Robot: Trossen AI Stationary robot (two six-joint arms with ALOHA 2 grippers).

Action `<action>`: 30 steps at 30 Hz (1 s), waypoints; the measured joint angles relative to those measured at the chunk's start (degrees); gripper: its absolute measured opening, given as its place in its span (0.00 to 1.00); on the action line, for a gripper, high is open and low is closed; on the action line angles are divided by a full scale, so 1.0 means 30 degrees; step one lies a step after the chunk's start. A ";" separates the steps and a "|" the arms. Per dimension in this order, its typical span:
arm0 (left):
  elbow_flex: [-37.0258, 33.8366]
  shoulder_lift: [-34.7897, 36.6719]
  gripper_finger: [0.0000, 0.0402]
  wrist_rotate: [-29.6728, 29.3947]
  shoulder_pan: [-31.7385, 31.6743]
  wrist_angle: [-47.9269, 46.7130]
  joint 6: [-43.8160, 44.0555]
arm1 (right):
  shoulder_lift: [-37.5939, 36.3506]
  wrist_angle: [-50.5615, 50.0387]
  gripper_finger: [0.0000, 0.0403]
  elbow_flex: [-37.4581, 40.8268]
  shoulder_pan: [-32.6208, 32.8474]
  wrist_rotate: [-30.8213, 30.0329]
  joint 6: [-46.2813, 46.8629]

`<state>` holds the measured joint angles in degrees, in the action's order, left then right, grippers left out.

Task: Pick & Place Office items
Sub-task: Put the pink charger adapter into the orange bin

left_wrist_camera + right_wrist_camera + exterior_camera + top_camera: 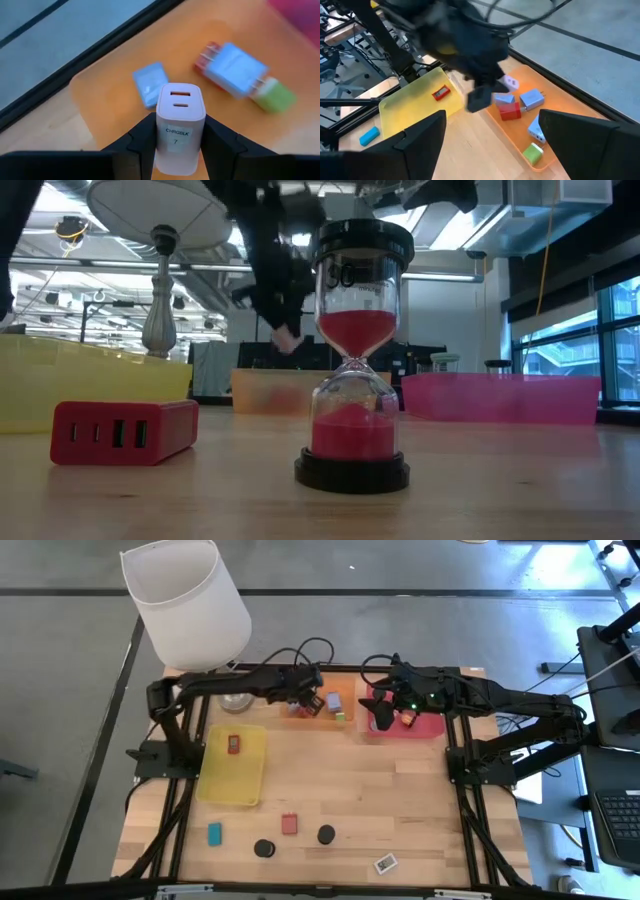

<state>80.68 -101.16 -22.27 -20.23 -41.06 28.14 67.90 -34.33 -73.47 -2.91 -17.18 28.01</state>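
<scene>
While over orange tray [345, 698], left end effector [179, 142] grips lavender charger [179, 126].

Three trays: yellow [215, 780], orange [345, 698], red [432, 727]; two black-capped hourglasses [264, 849]; one lamp [187, 602]

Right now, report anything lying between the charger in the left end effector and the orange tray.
Other charger blocks do. The left end effector grips the pale plastic charger block labelled CHRGBLK over flat orange tray; a light blue block lies just beyond. The right end effector waits over the flat red tray.
</scene>
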 joint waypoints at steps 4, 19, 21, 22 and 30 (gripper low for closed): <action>0.0000 -0.1483 0.31 0.1095 -0.1458 0.0995 -0.0120 | 0.0000 0.0000 0.80 0.0000 0.0003 -0.0461 0.0003; -0.0022 -0.3267 0.31 0.1021 -0.3016 0.1101 -0.0119 | 0.0000 0.0000 0.80 0.0000 0.0005 -0.0624 -0.0004; -0.0022 -0.3267 0.31 0.1054 -0.3048 0.1102 -0.0334 | 0.0000 0.0000 0.80 0.0000 0.0005 -0.0624 -0.0007; -0.0022 -0.3267 0.31 0.1113 -0.3059 0.1053 -0.0364 | 0.0000 0.0000 0.80 0.0000 -0.0002 -0.0624 -0.0007; -0.0022 -0.3267 0.31 0.0943 -0.3045 0.1014 0.0044 | 0.0000 0.0000 0.80 0.0000 0.0001 -0.0624 -0.0022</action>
<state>80.62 -110.96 -19.44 -29.36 -38.02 28.27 67.90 -34.33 -73.47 -2.91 -19.05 27.94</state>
